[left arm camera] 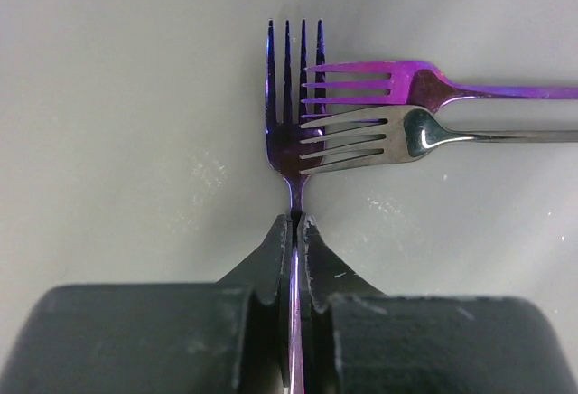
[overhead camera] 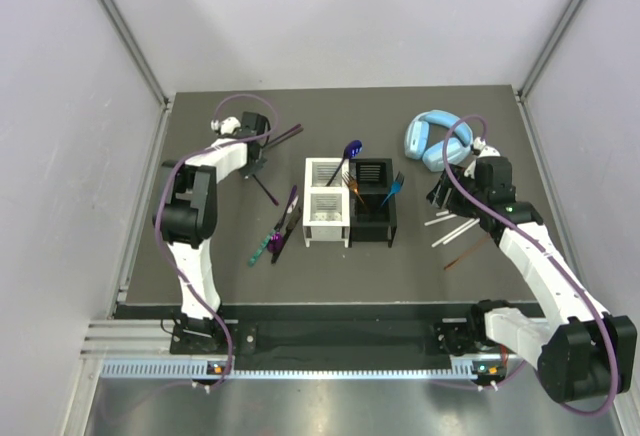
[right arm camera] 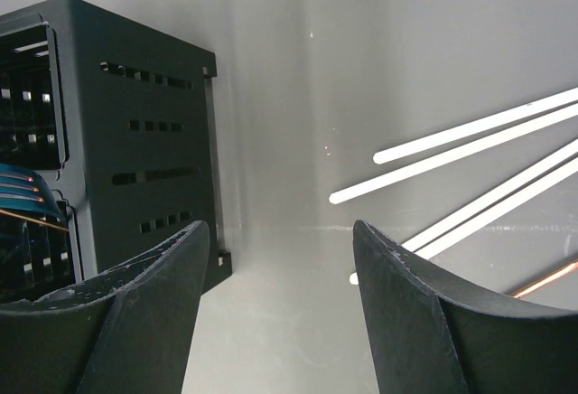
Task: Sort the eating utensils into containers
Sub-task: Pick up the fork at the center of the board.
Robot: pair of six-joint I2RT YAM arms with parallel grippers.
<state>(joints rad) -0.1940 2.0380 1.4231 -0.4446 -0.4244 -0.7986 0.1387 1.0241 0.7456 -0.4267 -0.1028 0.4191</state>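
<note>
My left gripper (left arm camera: 295,222) is shut on the thin handle of an iridescent purple-blue fork (left arm camera: 293,96), whose tines point away from me. Two more forks lie across its head from the right, one purple (left arm camera: 433,82) and one silvery (left arm camera: 420,132). In the top view the left gripper (overhead camera: 257,154) is at the back left. The white container (overhead camera: 327,226) has a spoon (overhead camera: 350,148) in it. The black container (overhead camera: 372,231) holds a blue fork (overhead camera: 395,188). My right gripper (right arm camera: 280,240) is open and empty beside the black container (right arm camera: 135,141), with white sticks (right arm camera: 470,141) to its right.
Light-blue headphones (overhead camera: 435,136) lie at the back right. Purple cutlery (overhead camera: 290,206) and a green-handled knife (overhead camera: 263,248) lie left of the white container. A brown stick (overhead camera: 465,254) lies near the white sticks (overhead camera: 445,221). Grey walls close in both sides.
</note>
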